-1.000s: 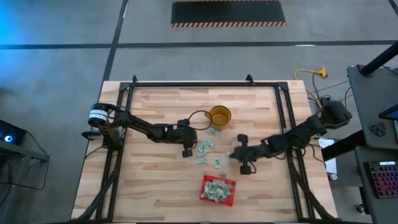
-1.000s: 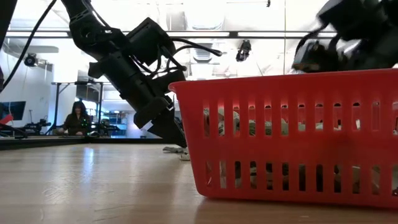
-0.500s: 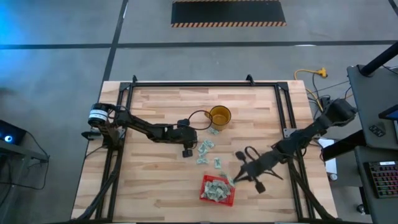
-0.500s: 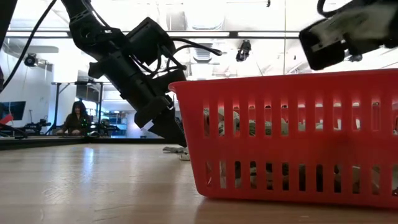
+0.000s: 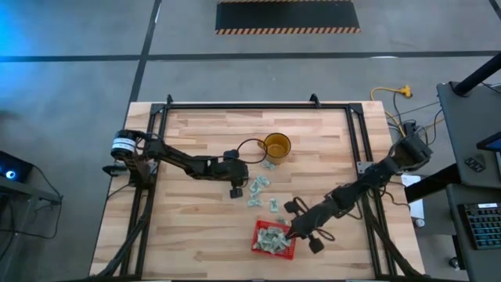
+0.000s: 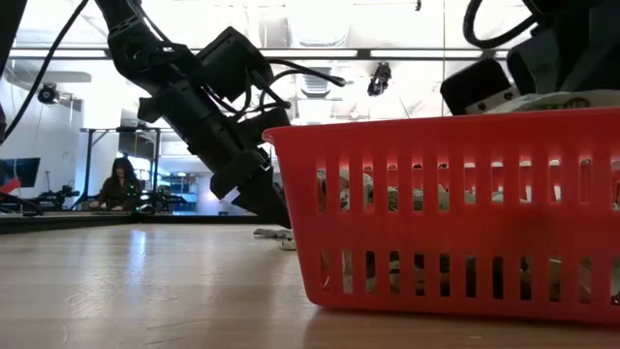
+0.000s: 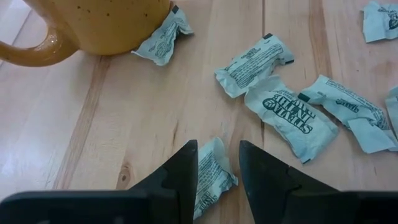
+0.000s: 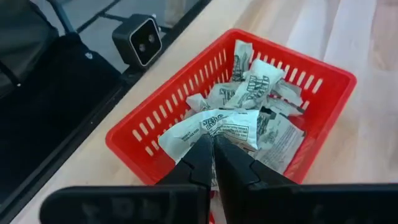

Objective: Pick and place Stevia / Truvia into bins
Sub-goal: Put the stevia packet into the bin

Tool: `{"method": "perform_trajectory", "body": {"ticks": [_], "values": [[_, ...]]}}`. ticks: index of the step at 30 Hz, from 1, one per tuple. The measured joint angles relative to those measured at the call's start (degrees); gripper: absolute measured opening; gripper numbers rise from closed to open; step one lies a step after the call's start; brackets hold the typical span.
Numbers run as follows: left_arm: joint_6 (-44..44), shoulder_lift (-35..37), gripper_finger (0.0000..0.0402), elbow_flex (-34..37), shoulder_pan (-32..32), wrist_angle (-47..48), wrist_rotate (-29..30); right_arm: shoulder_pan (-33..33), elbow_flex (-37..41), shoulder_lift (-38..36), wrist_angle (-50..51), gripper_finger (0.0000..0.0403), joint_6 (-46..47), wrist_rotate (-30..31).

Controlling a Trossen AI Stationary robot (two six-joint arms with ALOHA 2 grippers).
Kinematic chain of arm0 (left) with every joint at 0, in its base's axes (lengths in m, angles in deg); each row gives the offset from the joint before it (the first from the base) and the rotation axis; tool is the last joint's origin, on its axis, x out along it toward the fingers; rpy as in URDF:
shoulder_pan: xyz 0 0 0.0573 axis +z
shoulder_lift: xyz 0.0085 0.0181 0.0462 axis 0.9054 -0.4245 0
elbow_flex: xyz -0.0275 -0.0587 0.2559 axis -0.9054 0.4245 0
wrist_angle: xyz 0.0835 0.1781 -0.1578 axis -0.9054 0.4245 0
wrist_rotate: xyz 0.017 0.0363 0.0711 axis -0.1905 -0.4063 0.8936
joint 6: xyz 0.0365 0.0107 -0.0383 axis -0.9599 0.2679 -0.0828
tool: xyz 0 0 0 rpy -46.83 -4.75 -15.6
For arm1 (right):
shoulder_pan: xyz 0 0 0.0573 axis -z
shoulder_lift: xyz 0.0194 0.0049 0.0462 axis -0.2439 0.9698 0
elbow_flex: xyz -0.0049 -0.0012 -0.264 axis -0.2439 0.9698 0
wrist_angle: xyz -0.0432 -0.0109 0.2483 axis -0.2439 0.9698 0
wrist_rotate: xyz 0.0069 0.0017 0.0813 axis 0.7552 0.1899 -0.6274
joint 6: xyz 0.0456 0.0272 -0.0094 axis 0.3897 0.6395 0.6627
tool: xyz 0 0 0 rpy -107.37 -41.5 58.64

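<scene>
Packets (image 7: 291,116) crinkled matt paper; basket (image 8: 155,134) glossy red plastic, slotted walls; mug (image 7: 93,25) glossy speckled glaze; table (image 5: 196,227) smooth pale wood, visible grain

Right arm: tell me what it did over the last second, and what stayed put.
The right gripper, fingers shut on a Stevia packet, swung from beside the loose packets at mid-table toward the front edge and now hangs over the red basket; the packet is not released. The left gripper, open around a packet near the yellow mug, did not move. Basket, mug and loose packets stayed.
</scene>
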Motion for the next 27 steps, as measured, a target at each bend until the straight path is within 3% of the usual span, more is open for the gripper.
{"method": "perform_trajectory", "body": {"ticks": [4, 11, 15, 20, 27], "values": [[-0.01, 0.01, 0.0101, 0.03, 0.0, -0.01, 0.0, 0.0, -1.57, -0.1, 2.18, 0.0028, 0.25, 0.01], [-0.04, 0.01, 0.0101, 0.03, 0.0, 0.05, -0.01, 0.0, -1.51, -1.2, 3.39, 0.0095, 0.44, 0.46], [0.04, 0.0, 0.0101, 0.01, 0.0, 2.35, 0.9, -0.02, -2.21, -3.12, 10.28, 0.0123, -0.27, 2.53], [1.5, 0.0, 0.0101, -0.04, -0.04, 5.08, 2.59, -0.02, -2.64, -7.62, 19.08, 0.0134, 2.7, 8.29], [1.56, 0.02, 0.0081, 0.14, -0.04, 5.3, 2.26, -0.44, -0.73, -12.59, 19.94, 0.0125, 3.56, 8.64]]}}
